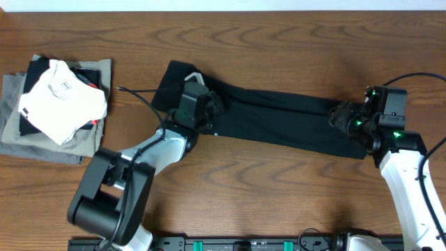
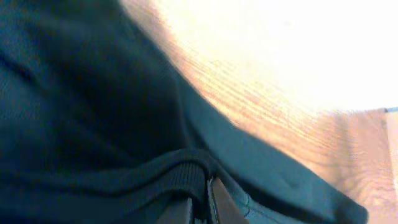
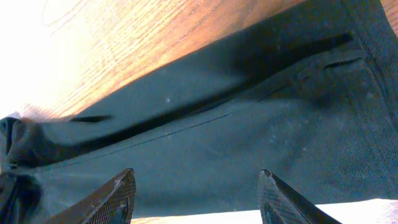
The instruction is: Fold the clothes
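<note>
Gripping the black T-shirt [image 1: 279, 124] at one end: bench inventory

Item 1, black T-shirt. Soft dark fabric gathered into a long narrow band. It lies flat on the wooden table [image 1: 293, 42], running from upper left down to the right in the overhead view. A small pale patch shows at its left end, beside the left arm's head.

Item 2, left gripper [image 2: 205, 204]. Sits on the shirt's left end. Jaws are clenched together, with a ribbed edge [image 2: 155, 180] of the shirt pinched at their tips. The wrist view is blurred, so how much cloth is caught cannot be told.

Item 3, right gripper [image 3: 196, 180]. Positioned over the shirt's right end. Its two dark fingertips [image 3: 118, 196] stand well apart, with the cloth spread flat beneath and between them. Jaws released, nothing clamped.

Item 4, side pile at the table's left edge, well apart from the shirt. White folded garment [image 1: 63, 97] on top. Grey-olive folded garment [image 1: 80, 145] underneath, with dark cloth showing between the two.
</note>
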Robot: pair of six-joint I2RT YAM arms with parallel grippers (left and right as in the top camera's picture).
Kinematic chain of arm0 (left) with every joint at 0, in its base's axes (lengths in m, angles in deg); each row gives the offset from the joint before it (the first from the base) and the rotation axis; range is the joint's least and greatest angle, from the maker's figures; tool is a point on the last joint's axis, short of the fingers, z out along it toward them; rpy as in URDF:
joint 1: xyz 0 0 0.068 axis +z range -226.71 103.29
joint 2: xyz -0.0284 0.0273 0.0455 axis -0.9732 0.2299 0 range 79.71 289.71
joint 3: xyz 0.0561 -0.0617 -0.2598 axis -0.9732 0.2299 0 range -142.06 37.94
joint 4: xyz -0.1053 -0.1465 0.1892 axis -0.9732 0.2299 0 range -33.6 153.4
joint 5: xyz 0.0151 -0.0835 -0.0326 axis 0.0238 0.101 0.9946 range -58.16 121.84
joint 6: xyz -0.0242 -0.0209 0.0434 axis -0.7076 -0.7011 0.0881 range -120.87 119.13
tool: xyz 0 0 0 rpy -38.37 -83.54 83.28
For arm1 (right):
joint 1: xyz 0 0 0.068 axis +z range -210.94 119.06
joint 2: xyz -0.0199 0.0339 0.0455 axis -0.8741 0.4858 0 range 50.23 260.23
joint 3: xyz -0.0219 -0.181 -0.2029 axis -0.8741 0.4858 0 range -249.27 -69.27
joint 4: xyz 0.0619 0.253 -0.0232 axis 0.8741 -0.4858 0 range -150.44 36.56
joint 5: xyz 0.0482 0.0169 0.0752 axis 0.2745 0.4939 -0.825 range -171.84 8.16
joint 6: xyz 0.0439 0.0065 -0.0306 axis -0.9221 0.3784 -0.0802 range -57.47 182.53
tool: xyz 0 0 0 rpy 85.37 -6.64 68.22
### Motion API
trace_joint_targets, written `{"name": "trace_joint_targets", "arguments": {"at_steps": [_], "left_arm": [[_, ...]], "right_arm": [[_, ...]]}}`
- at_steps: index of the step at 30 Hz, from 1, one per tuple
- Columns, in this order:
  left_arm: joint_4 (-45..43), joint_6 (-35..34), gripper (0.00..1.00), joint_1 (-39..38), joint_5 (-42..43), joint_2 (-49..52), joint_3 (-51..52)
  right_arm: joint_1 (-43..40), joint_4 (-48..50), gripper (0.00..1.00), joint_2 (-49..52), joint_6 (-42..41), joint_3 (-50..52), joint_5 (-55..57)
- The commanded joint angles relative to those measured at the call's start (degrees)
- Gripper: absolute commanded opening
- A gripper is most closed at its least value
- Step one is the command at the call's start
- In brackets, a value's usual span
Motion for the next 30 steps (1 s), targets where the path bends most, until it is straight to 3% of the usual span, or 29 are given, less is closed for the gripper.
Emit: {"name": "trace_joint_targets", "arguments": {"at_steps": [1, 2, 8, 17, 22, 23, 26, 30], "left_arm": [[-2.8, 4.9, 0.29, 0.0, -1.9, 2.9, -1.0], [-3.6, 5.2, 0.39, 0.0, -1.9, 3.4, -1.0], [-3.9, 11.1, 0.57, 0.0, -0.7, 3.5, -1.0], [3.3, 15.3, 0.63, 0.5, -0.2, -11.5, -1.0], [14.5, 13.2, 0.63, 2.7, -2.2, -21.5, -1.0], [18.9, 9.9, 0.62, 3.5, -3.9, -22.9, -1.0], [28.9, 4.7, 0.34, 5.3, -3.3, -23.4, -1.0], [34.4, 8.8, 0.1, 5.7, 3.3, -20.2, -1.0]], "right_arm": [[0.5, -0.3, 0.61, 0.4, 0.9, -0.2, 0.3], [0.5, -0.3, 0.61, 0.4, 0.9, -0.2, 0.3], [0.5, -0.9, 0.61, 0.4, 0.9, -0.2, 0.3], [0.5, -1.5, 0.6, 0.4, 2.4, -0.2, 0.4], [0.5, -1.5, 0.6, 0.4, 2.4, -0.2, 0.4], [0.5, -1.5, 0.61, 0.4, 2.4, -0.2, 0.4], [0.5, -1.5, 0.6, 0.4, 2.4, -0.2, 0.4], [0.5, -1.3, 0.59, 0.4, 2.4, -0.2, 0.5]]}}
